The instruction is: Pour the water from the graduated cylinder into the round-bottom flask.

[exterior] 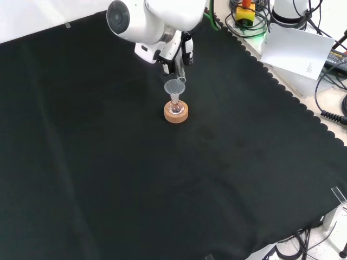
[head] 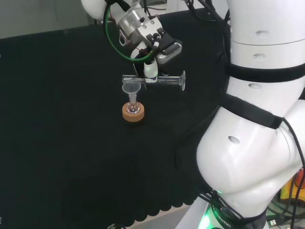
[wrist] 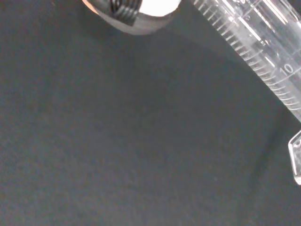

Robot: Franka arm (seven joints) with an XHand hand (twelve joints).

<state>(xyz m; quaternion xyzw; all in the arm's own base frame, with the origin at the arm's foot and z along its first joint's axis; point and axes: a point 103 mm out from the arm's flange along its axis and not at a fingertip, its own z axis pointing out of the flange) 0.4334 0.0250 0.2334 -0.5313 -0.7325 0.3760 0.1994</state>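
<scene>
The clear graduated cylinder (head: 157,80) lies about level in the air, and the hand (head: 151,67) is shut on its middle. Its mouth end points left in the head view, over the clear funnel (head: 130,89). That funnel stands in the neck of the small round-bottom flask (head: 134,109), which rests on a cork ring (head: 133,113). From the front, the funnel (exterior: 174,86) and flask on the cork ring (exterior: 176,112) sit just below the hand (exterior: 178,62). Up close, the wrist view shows the cylinder's scale marks (wrist: 256,44) and an edge of its foot (wrist: 296,155).
Black cloth (exterior: 162,179) covers the bench around the flask. Beyond the cloth's scalloped far edge in the front view lie cables and a white sheet (exterior: 298,49). The arm's white links (head: 257,119) stand at the head view's right.
</scene>
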